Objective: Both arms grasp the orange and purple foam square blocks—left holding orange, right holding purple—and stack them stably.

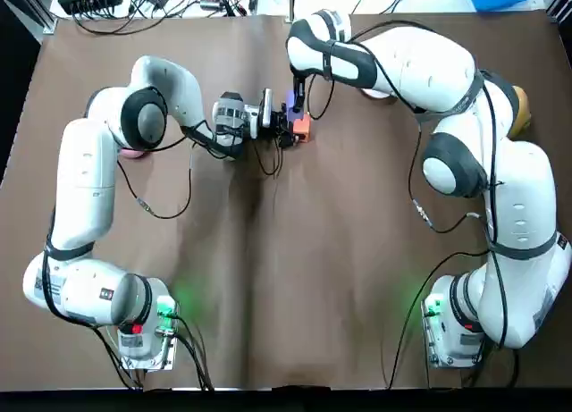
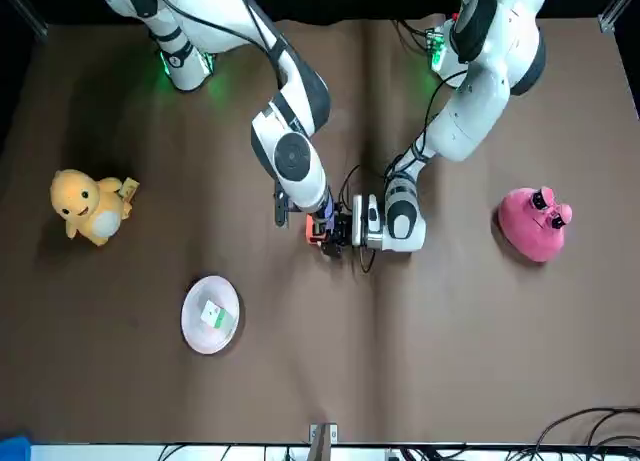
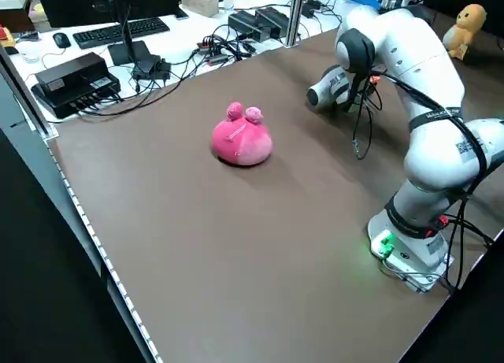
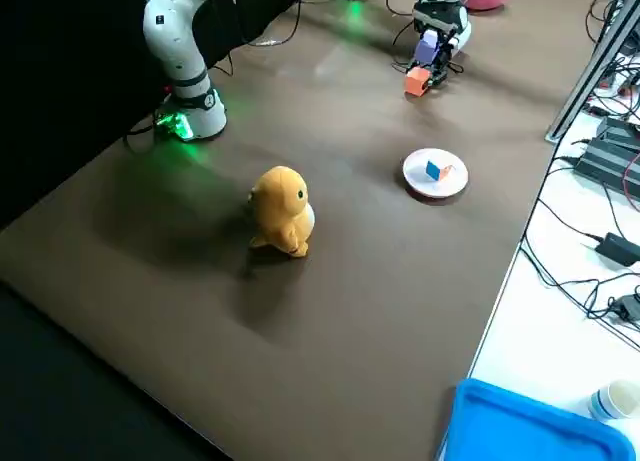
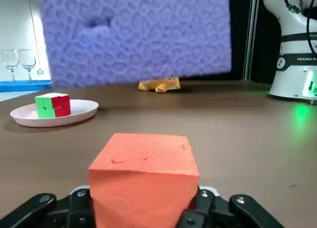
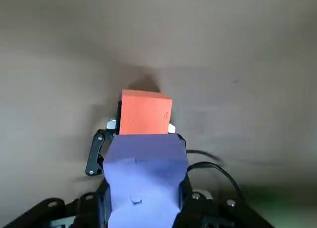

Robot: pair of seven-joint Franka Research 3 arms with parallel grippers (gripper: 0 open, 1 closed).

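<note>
Left gripper (image 1: 286, 131) of mine is clenched on the orange block (image 4: 417, 80), a finger pressed to each side. I hold it low over the far half of the table (image 1: 295, 278), near the middle. I cannot tell whether the block rests on the surface. My right gripper (image 6: 143, 205) comes down from above and grasps the purple block (image 6: 143, 181) between its fingers. The purple block hangs just over the orange one. My left wrist view shows a strip of table between them, so the two are apart. From my right wrist view the purple block covers the near part of the orange one and the rest shows beyond it. Farther out, toward my right, a white plate (image 2: 190, 326) carries a small coloured cube (image 2: 212, 314). A yellow plush toy (image 2: 88, 207) sits well beyond the plate on that side. A pink plush toy (image 2: 533, 224) sits on my left.
</note>
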